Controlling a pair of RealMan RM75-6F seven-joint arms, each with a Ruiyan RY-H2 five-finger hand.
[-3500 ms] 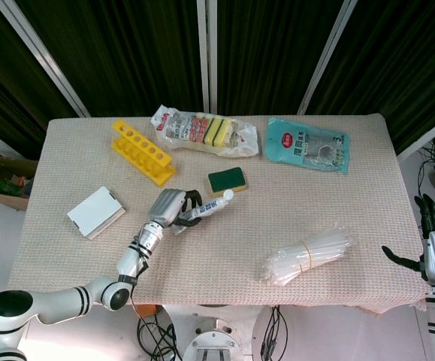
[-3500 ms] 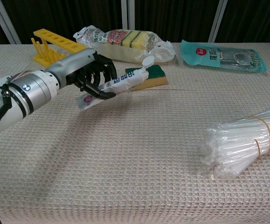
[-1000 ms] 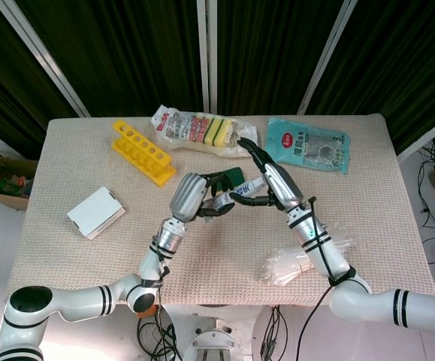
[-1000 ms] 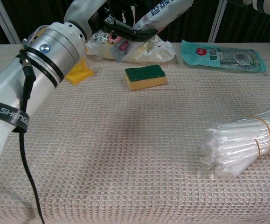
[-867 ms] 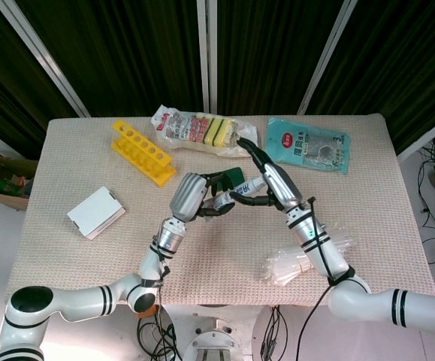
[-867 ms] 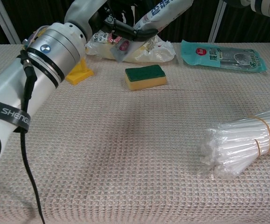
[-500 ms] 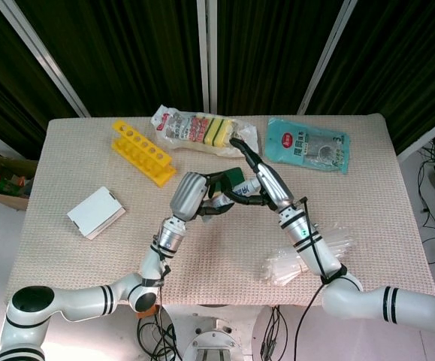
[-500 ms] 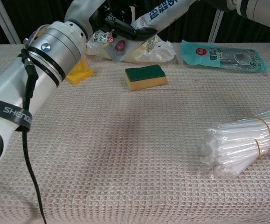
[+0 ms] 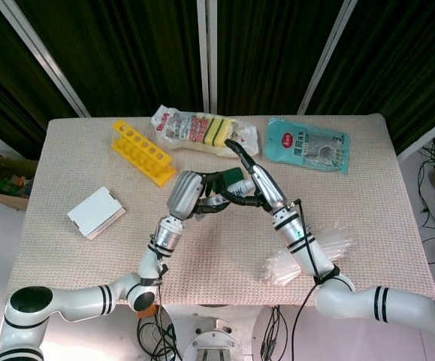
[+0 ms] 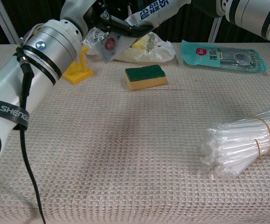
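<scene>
A white squeeze tube (image 9: 222,198) with blue lettering is held in the air over the middle of the table, between both hands. My left hand (image 9: 187,194) grips its lower end from the left. My right hand (image 9: 253,184) is open at its upper cap end on the right, with one finger pointing toward the back. In the chest view the tube (image 10: 146,14) slants up to the right at the top, the left hand (image 10: 97,15) wrapped round its crimped end. A green and yellow sponge (image 10: 145,77) lies on the cloth below them.
A yellow rack (image 9: 142,153) and a bag of sponges (image 9: 202,131) lie at the back, with a teal packet (image 9: 307,144) at the back right. A white box (image 9: 95,213) sits left. A banded bundle of clear straws (image 10: 246,144) lies front right on the table (image 9: 367,195).
The left hand lifted the tube off the table. The right arm came in from the right edge, and its hand has slid left along the tube and is open at its cap end.
</scene>
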